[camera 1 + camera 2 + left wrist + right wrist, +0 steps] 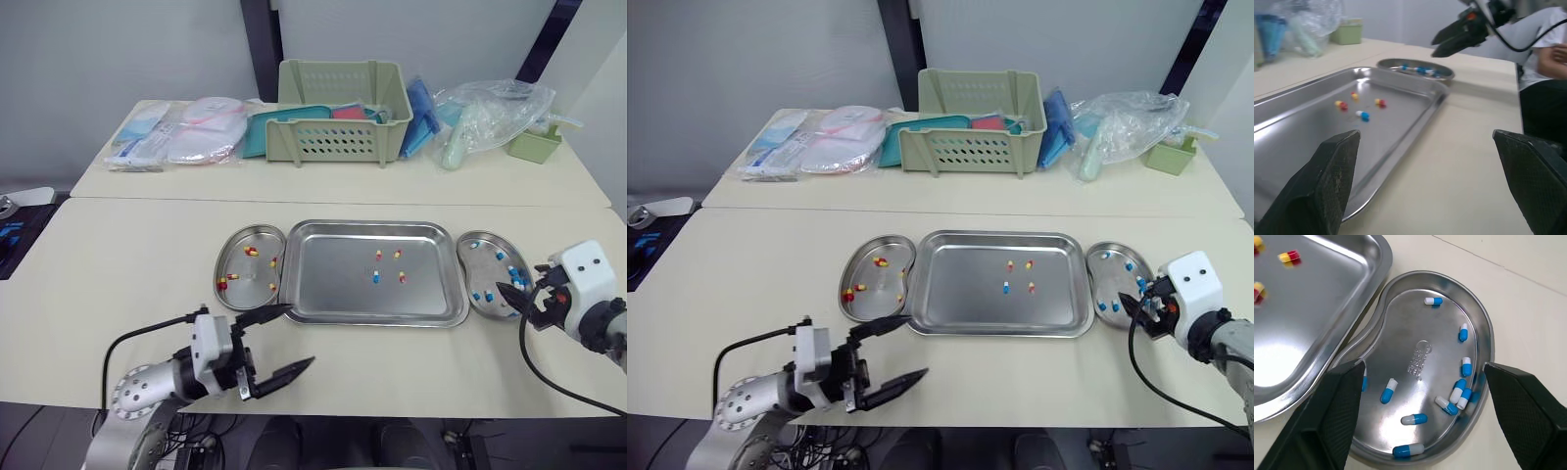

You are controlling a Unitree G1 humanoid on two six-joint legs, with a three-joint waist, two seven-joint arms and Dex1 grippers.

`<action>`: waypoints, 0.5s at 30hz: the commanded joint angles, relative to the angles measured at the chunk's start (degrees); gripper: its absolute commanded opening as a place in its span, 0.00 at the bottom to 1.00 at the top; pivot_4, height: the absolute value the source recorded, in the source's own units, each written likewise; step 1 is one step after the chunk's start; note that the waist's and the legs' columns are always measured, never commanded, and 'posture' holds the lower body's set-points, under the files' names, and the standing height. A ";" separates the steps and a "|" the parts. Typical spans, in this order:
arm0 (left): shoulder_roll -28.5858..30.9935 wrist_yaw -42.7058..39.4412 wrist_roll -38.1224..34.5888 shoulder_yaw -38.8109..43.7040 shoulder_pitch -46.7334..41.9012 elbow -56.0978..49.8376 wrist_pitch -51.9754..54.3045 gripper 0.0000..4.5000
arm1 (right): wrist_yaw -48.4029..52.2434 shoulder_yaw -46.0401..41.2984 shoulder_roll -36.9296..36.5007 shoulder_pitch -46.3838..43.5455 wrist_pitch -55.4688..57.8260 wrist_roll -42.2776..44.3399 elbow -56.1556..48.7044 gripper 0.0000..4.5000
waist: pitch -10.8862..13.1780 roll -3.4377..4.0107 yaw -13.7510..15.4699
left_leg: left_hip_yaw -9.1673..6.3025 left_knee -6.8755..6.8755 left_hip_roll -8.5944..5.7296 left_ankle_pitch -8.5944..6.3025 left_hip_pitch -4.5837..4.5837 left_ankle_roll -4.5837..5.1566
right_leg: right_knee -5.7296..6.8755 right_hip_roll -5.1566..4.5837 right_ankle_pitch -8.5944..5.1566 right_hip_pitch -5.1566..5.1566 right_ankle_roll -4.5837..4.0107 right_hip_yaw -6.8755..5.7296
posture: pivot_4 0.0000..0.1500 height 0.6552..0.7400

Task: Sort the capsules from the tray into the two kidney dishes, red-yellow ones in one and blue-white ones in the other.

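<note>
Nearest, the left gripper [299, 336] hangs with its two black fingers spread wide and empty over the cream tabletop [118, 294]. The shallow steel kidney dish [221, 264] of red-yellow capsules [251, 251] sits just beyond its fingertips (the gripper is on the move while the other arm works). The right gripper [511, 302], fingers likewise apart and holding nothing, hovers over the second steel kidney dish [1488, 338], with blue-white capsules [1388, 390] lying between and beneath its fingers, a pose fit for releasing one. Further off, the rectangular steel tray [333, 284] holds three red-yellow strays [402, 276] and one blue-white stray [374, 277], so sorting is nearly done.

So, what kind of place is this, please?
Likely a mock clinic or pharmacy workbench: steel kidney dishes and a tray holding capsules, with packaged medical supplies behind.
</note>
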 commanded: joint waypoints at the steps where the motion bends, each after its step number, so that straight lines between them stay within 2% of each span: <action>1: 2.01 6.05 0.53 6.30 1.71 -2.20 3.96 1.00 | 7.01 -4.22 -0.92 4.00 -14.01 -1.34 1.20 0.88 | 0.00 0.00 -0.01 | 0.01 0.01 0.00 0.00 0.02 0.00 | 0.00 0.00 0.00 0.01 0.00 0.01 | 1.00 1.00; 5: 5.56 6.95 0.00 17.00 4.27 4.10 4.29 1.00 | 17.42 -7.24 -3.35 11.51 -25.65 -2.25 5.99 0.88 | 0.01 -0.01 -0.07 | 0.02 0.00 0.00 0.00 0.06 0.00 | 0.00 0.00 0.00 0.03 0.01 0.01 | 1.00 1.00; 8: 6.40 5.74 -1.99 21.12 5.67 6.62 5.23 1.00 | 21.06 -9.28 -4.01 14.30 -30.46 -2.22 10.16 0.88 | 0.03 -0.05 -0.10 | 0.06 -0.01 0.00 0.00 0.14 0.00 | -0.01 0.00 0.00 0.12 0.00 0.02 | 1.00 1.00; 11: 8.10 2.52 -2.27 26.01 8.25 12.80 4.74 1.00 | 25.81 -12.40 -4.77 17.74 -36.30 -2.73 16.18 1.00 | 0.07 -0.12 -0.07 | 0.06 -0.01 0.00 0.00 0.20 0.00 | -0.05 -0.01 0.00 0.21 0.00 0.01 | 1.00 1.00; 15: 10.85 -0.15 -0.28 29.66 8.32 22.70 2.22 1.00 | 28.98 -14.98 -5.75 19.98 -39.43 -2.53 22.89 1.00 | 0.09 -0.16 -0.11 | 0.06 -0.06 0.01 -0.01 0.22 0.00 | -0.06 -0.01 -0.01 0.20 -0.01 0.01 | 1.00 1.00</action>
